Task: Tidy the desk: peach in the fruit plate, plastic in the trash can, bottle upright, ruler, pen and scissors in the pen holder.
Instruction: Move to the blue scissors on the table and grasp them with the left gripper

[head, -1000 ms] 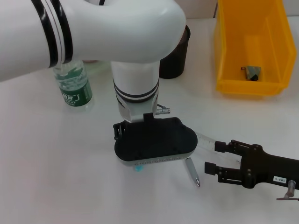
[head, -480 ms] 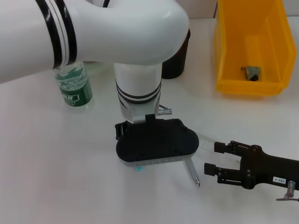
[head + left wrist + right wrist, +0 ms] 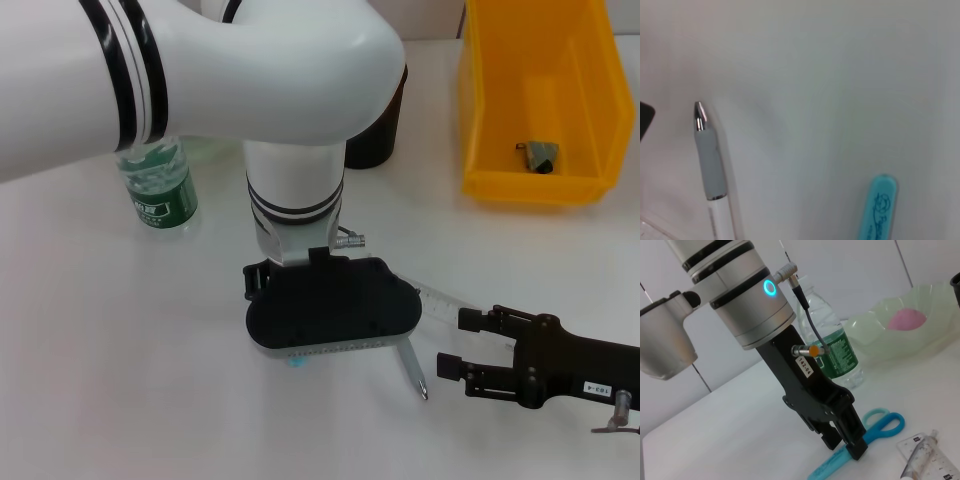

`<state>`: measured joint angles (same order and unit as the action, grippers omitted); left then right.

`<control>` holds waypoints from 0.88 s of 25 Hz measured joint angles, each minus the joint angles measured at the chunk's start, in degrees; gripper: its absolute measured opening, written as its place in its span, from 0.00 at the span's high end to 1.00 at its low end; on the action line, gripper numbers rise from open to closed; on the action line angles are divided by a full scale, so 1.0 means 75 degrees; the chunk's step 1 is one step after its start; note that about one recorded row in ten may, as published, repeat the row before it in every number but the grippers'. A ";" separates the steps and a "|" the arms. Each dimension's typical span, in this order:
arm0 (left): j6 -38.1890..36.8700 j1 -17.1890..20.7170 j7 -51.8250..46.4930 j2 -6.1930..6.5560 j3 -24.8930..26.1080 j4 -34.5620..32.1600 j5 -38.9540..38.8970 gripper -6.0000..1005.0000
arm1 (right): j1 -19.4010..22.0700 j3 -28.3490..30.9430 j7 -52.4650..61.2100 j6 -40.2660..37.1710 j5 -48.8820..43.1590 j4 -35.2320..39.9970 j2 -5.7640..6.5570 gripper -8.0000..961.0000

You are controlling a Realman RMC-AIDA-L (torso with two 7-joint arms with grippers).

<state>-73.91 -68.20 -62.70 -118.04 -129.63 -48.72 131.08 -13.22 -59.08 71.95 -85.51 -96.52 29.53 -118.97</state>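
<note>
My left gripper points straight down at the table, and its fingers close around the blade of the cyan scissors, which lie flat. Only the scissors' tip peeks out under the gripper in the head view. The pen lies just right of it, beside the clear ruler. My right gripper hovers open above the table right of the pen, holding nothing. The green-labelled bottle stands upright. The pink peach sits in the pale green fruit plate. The black pen holder stands behind my left arm.
The yellow trash can stands at the back right with a small dark scrap inside. My big white left arm hides much of the table's back left.
My left arm has stayed in place over the scissors. The right gripper has stayed in place too.
</note>
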 joint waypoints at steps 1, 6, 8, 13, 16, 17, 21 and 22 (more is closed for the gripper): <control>0.0000 0.0000 0.0010 0.0000 -0.0008 0.0007 -0.0002 0.53 | -0.0005 0.0001 0.0007 0.0000 0.0000 0.0000 -0.0001 0.14; 0.0015 0.0000 0.0026 0.0000 -0.0064 0.0019 -0.0004 0.56 | -0.0044 -0.0012 0.0088 0.0000 0.0000 0.0000 0.0008 0.14; 0.0041 0.0000 0.0027 0.0000 -0.0073 0.0025 -0.0014 0.57 | -0.0055 -0.0018 0.0117 -0.0001 0.0000 0.0000 0.0012 0.14; 0.0073 0.0000 0.0032 0.0000 -0.0119 0.0039 -0.0058 0.62 | -0.0068 -0.0029 0.0154 -0.0001 0.0000 0.0003 0.0019 0.14; 0.0142 -0.0014 0.0033 0.0000 -0.0204 0.0095 -0.0111 0.63 | -0.0068 -0.0032 0.0164 -0.0001 0.0000 0.0008 0.0020 0.14; 0.0153 -0.0019 0.0038 -0.0001 -0.0220 0.0109 -0.0115 0.63 | -0.0068 -0.0033 0.0165 -0.0001 0.0000 0.0009 0.0020 0.14; 0.0221 -0.0037 0.0126 -0.0009 -0.0275 0.0149 -0.0131 0.66 | -0.0057 -0.0033 0.0167 -0.0001 0.0001 0.0012 0.0020 0.14; 0.0226 -0.0040 0.0140 -0.0011 -0.0285 0.0157 -0.0129 0.68 | -0.0055 -0.0033 0.0168 -0.0001 0.0002 0.0012 0.0020 0.14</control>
<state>-72.21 -68.51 -61.64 -118.12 -131.77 -47.54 130.12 -13.63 -59.33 73.21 -85.52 -96.50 29.62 -118.82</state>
